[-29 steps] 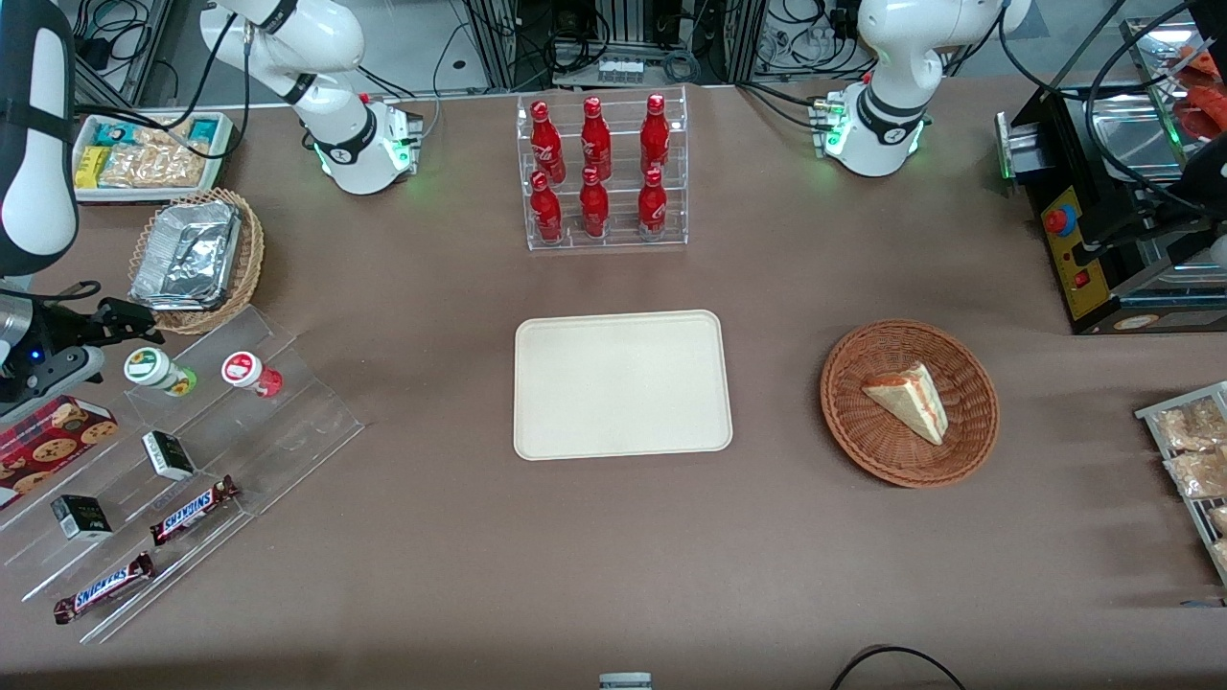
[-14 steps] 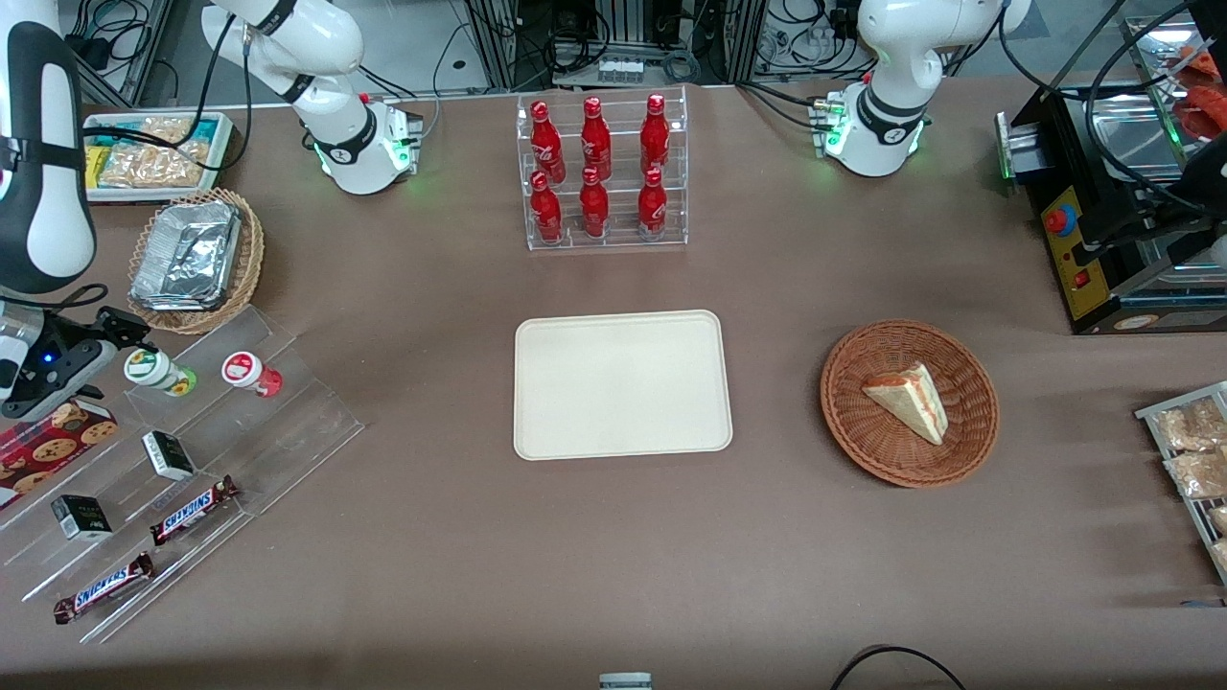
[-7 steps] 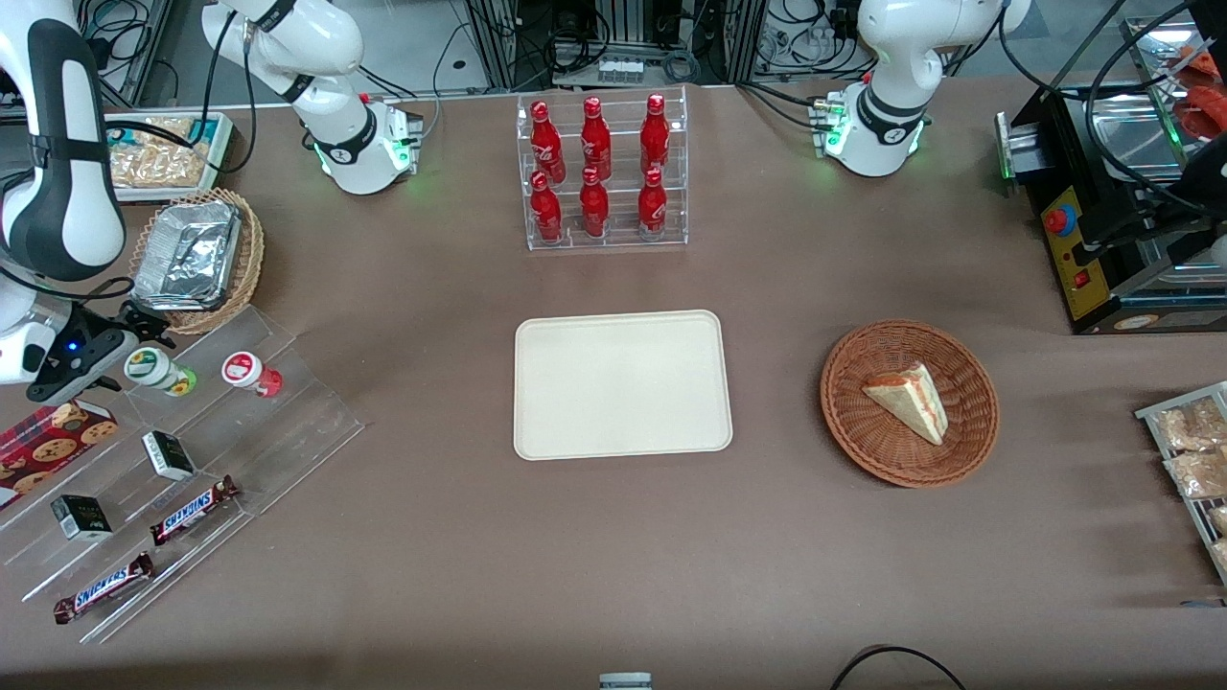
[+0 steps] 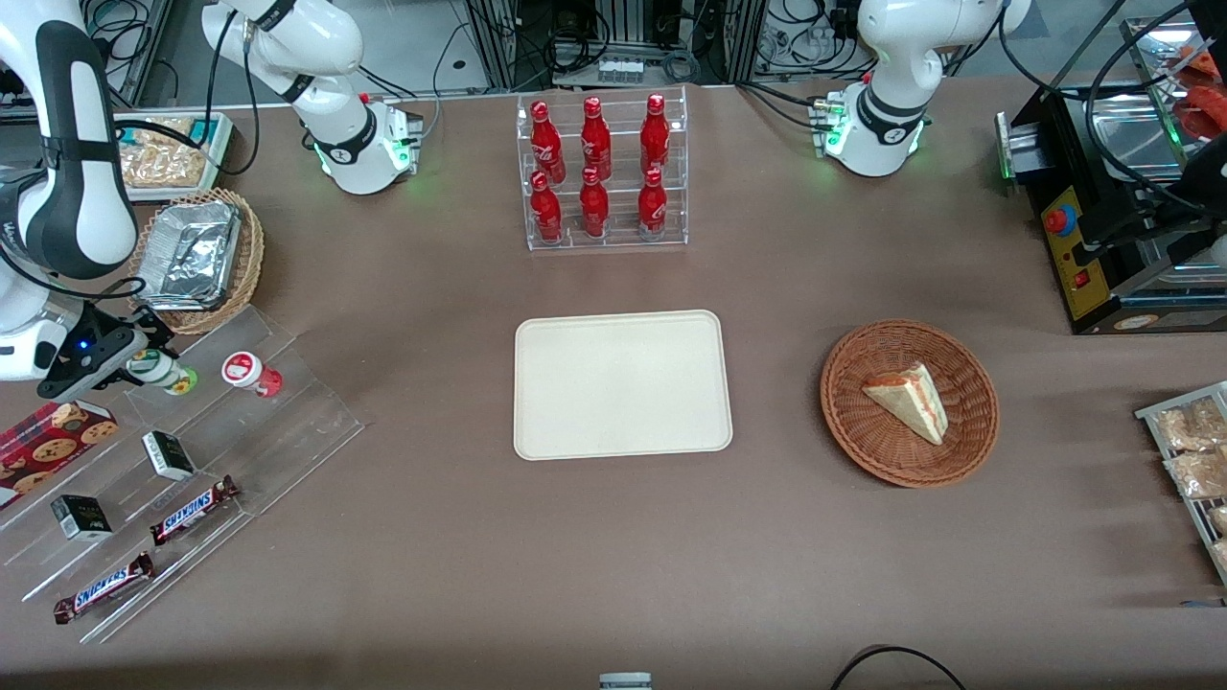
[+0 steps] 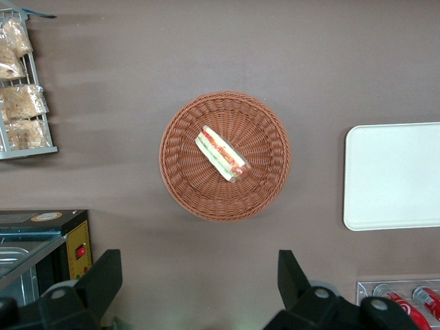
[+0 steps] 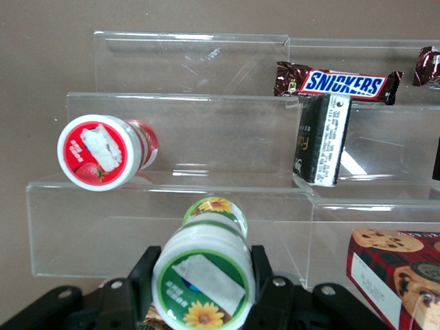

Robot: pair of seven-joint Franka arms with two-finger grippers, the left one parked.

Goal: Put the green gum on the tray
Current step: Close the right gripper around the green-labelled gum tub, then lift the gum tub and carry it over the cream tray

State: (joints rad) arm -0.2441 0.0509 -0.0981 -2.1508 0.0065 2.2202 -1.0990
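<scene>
The green gum (image 4: 169,373) stands on the top step of a clear acrylic shelf (image 4: 288,422) toward the working arm's end of the table. In the right wrist view the green gum (image 6: 203,278) shows its white lid with a sunflower mark. My gripper (image 4: 146,362) is down over it, and in the right wrist view the gripper (image 6: 203,267) is open with one black finger (image 6: 143,271) close on each side of the bottle. The cream tray (image 4: 623,321) lies at the table's middle, bare, and also shows in the left wrist view (image 5: 392,172).
A red-lidded gum bottle (image 4: 244,371) stands near the green one, on the next step down. Lower steps hold dark boxes (image 4: 168,454) and Snickers bars (image 4: 192,509). A cookie box (image 4: 48,436) and a foil-filled basket (image 4: 196,259) are close by. A cola rack (image 4: 604,172) and a sandwich basket (image 4: 909,402) stand farther off.
My gripper has moved in from the table's end toward the green gum and now straddles it. The gum has hardly shifted on the shelf.
</scene>
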